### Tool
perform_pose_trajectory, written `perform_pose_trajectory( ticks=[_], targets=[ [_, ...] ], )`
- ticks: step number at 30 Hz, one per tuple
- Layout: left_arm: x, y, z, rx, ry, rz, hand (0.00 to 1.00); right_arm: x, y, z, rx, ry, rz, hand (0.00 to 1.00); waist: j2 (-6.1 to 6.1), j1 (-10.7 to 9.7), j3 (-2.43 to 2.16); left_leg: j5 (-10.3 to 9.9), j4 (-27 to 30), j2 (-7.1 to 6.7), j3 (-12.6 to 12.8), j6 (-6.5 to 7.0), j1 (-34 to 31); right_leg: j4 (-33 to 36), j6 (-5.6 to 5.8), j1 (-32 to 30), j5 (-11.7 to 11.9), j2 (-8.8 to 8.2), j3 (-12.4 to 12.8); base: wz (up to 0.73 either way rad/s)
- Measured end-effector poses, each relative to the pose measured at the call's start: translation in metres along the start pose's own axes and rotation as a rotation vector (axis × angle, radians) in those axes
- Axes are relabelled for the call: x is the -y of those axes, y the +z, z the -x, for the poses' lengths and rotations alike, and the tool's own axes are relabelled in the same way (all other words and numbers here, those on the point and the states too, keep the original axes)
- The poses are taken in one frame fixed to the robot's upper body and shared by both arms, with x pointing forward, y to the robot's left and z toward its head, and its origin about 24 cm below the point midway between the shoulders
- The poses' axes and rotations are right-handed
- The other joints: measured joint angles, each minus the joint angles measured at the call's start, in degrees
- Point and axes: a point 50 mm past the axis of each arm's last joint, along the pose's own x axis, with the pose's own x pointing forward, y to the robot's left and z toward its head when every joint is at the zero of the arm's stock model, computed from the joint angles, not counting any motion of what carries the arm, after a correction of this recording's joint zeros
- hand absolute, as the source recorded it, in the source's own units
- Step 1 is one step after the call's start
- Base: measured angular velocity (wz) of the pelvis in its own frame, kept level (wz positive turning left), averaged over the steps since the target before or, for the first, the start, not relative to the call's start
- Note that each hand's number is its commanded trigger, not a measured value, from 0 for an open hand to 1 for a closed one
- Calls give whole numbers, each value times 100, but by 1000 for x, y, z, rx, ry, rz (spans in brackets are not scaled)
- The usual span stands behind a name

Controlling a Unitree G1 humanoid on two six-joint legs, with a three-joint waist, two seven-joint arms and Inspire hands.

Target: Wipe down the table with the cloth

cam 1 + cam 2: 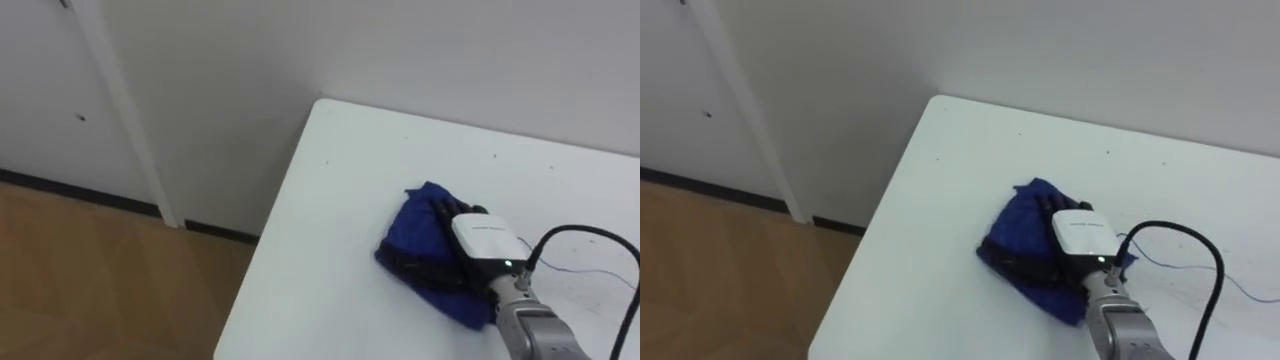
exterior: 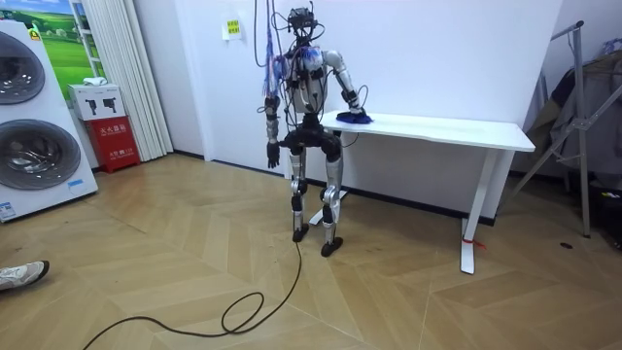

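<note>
A crumpled blue cloth (image 1: 415,235) lies on the white table (image 1: 330,190), near its left end and a short way in from the far corner. My right hand (image 1: 480,240) comes in from the lower right and rests on top of the cloth, open, with dark fingers (image 1: 440,207) spread flat over it and the thumb along its near edge. In the room view I stand upright at the table's left end (image 2: 437,128), facing the wall, right arm stretched onto the cloth (image 2: 352,119). My left hand (image 2: 274,154) hangs at my side.
The table's left edge (image 1: 262,270) drops to wooden floor (image 1: 100,270); a white wall stands close behind. Faint thin lines (image 1: 590,275) mark the tabletop right of the cloth. Washing machines (image 2: 34,126) and a red box (image 2: 107,141) stand far left, a rack (image 2: 583,107) far right.
</note>
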Motion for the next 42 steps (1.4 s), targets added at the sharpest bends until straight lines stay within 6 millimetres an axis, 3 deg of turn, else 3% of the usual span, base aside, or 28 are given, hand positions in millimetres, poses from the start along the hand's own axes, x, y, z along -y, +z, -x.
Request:
perform_pose_trajectory(
  ticks=[1,2,7,10,19,26,28,31,35,40,42],
  targets=[
    [0,0,0,1,0,3,0,0,0,0,1,0,0,55,-20,0,7,1,2,1,1,5,0,-2,0,0,0,-1,3,0],
    [-1,1,0,4,2,8,0,0,0,0,3,0,-1,100,-47,4,18,0,10,2,8,15,0,-1,0,1,0,-1,3,-5],
    [-2,1,0,5,2,8,0,7,2,0,18,-43,-11,100,-43,-15,26,-37,49,16,37,25,-4,21,4,7,8,5,-27,-3],
    [-2,1,0,8,2,9,0,19,2,-1,25,-103,-32,100,-24,-19,20,-53,32,10,37,16,6,21,3,10,10,7,-185,0],
    [-3,6,0,28,9,8,0,30,8,-2,53,-157,-76,100,5,-80,18,-56,-26,4,40,12,30,16,4,2,9,10,-207,0],
    [-5,8,0,31,26,29,0,31,11,-4,50,-159,-223,100,49,-162,19,-57,-2,0,11,13,39,11,4,35,9,9,-217,1],
    [-5,8,0,32,26,34,0,29,10,-5,41,-150,-261,100,82,-158,45,-59,-1,4,-4,12,97,8,4,96,9,13,-219,3],
    [-2,8,0,32,19,33,0,26,15,-10,24,-134,-345,100,134,-135,49,-83,-12,14,-10,-5,103,7,6,142,6,36,-206,0],
    [1,11,0,36,14,41,0,35,24,-24,28,-119,-395,100,158,-91,58,-133,169,115,29,-61,-78,20,-24,-6,25,126,-164,-7],
    [6,7,0,22,3,49,0,38,8,-38,-25,-122,-457,100,207,-128,72,-114,222,145,-7,-84,-188,30,-53,-99,41,149,-250,6],
    [8,0,2,3,2,59,0,30,-11,-36,-105,-147,-531,100,234,-154,67,-117,270,123,-107,-79,-210,22,-55,-53,42,134,-341,21]
  ],
)
